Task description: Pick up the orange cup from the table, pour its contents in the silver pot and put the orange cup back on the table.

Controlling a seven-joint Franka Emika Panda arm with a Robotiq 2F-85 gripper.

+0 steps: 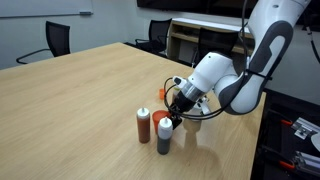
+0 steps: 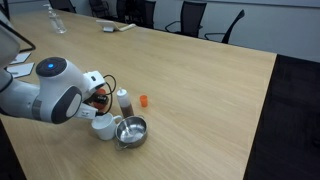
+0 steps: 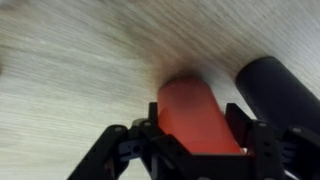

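Item 1, gripper. In the wrist view the black two-finger gripper (image 3: 193, 122) is narrowed around the small red-orange plastic tumbler (image 3: 190, 98), one finger against each flank. This is judged a side grasp, chosen so the cup's mouth is left clear for tipping. The picture is blurred, so it cannot be confirmed whether the cup's base rests on the table or is just clear of it. The contents are not visible.

Item 2, immediate surroundings. A dark grey cylindrical squeeze bottle (image 3: 275, 90) stands just beside the cup, on the light wood-grain table (image 3: 70, 90). The close spacing probably explains the low, angled approach of the arm seen in both exterior views.

Item 3, target. The small round shiny silver pot (image 2: 145, 130) sits near the gripper, with a white round vessel (image 2: 103, 126) touching or just beside it. A brown white-capped bottle (image 2: 123, 100) stands between the gripper and a tiny orange piece (image 2: 144, 100). The carry to the pot is judged short, and the bottles are the main collision risk.

Item 4, background. Black office chairs (image 1: 57, 40) stand at the far table edge, well apart from the work.
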